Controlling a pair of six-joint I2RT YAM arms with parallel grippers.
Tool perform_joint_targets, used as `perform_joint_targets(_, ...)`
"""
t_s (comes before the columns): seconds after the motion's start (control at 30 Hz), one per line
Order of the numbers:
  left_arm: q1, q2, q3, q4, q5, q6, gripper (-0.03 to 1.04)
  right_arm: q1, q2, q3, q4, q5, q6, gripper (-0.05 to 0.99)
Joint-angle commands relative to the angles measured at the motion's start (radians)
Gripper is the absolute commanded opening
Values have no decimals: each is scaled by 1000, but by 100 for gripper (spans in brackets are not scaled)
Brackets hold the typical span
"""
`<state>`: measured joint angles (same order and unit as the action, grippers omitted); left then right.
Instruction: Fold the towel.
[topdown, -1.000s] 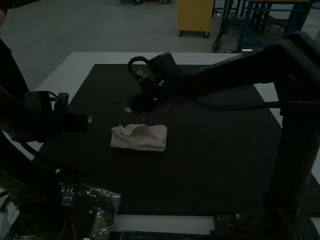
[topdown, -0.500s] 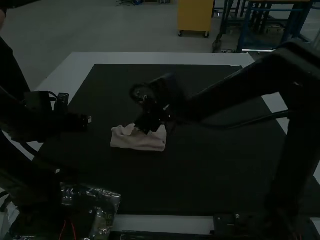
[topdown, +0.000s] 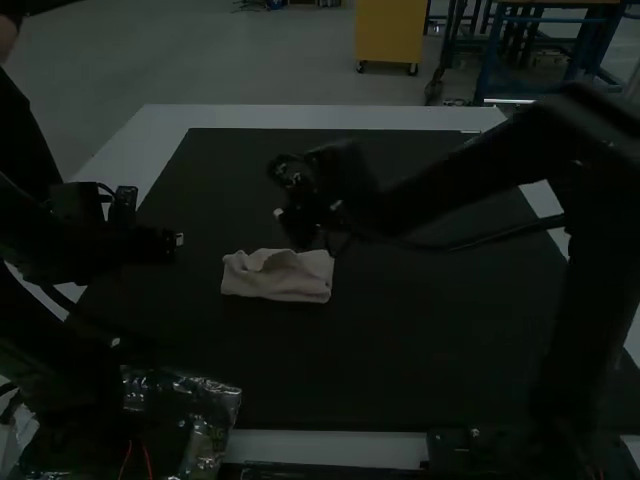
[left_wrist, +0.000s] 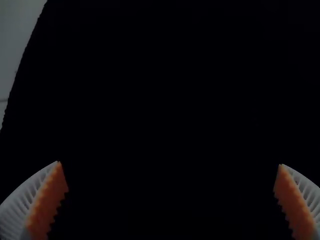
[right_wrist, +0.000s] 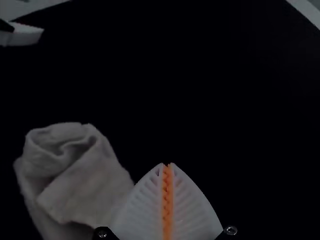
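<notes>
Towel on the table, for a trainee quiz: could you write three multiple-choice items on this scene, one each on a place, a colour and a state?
1. Where does the towel lie?
A white border
B dark mat
C floor

2. What colour are the pads of the right gripper?
A blue
B green
C orange

3. How is the left gripper?
A open
B shut, empty
C shut on the towel

1 B: dark mat surrounds it.
2 C: orange shows between white ribs.
3 A: its fingers stand wide apart.

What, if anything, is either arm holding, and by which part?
Nothing is held: the left gripper is open, the right gripper shut and empty, near the towel.
</notes>
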<state>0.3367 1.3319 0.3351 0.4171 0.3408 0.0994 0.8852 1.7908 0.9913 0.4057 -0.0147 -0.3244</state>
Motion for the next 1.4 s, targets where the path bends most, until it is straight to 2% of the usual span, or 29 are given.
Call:
perform_joint_targets(0.0,2,-7,-4,6,7,-9,97,-28,38,35,7,-62,81,-3)
perform_joint_targets(0.17,2,-8,-4,6,10,-9,97,-49,102,61,13,-114,150,-3)
perform_joint_targets(0.5,5,-7,-4,6,24,-10,97,-51,193,79,56,-157,229,-2)
perform_joint_targets(1.13,10,-7,-2,17,38,-10,97,4,285,90,88,-209,340,-3)
perform_joint_targets(1.37,10,-8,-4,6,56,-10,97,12,328,118,90,-222,369,-3)
